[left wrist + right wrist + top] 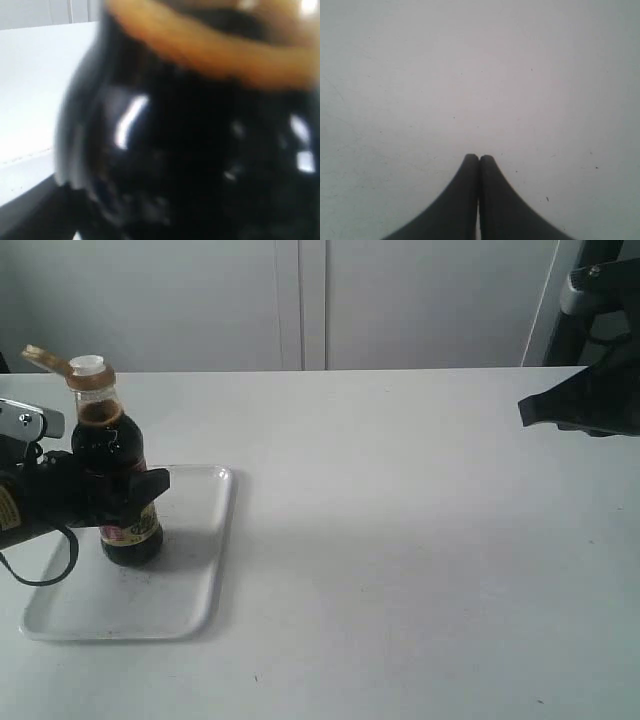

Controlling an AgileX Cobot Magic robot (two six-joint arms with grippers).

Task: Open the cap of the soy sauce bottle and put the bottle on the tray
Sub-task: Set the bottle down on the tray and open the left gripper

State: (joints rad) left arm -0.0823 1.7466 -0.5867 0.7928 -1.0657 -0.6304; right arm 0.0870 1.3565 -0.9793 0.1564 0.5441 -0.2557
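Observation:
The soy sauce bottle (112, 472) stands upright on the white tray (200, 570) at the left of the exterior view. Its orange-brown cap (60, 364) is flipped open, with the white spout (87, 365) showing. My left gripper (125, 492) is open around the bottle's body just above the label. In the left wrist view the dark bottle (200, 160) fills the picture, blurred, and hides the fingers. My right gripper (479, 159) is shut on nothing over bare table; in the exterior view it hangs at the far right (528, 412).
The white table (420, 570) stretches between the tray and the right arm. A pale cabinet wall (300, 300) stands behind the table's back edge. The tray's near edge lies close to the table's front left.

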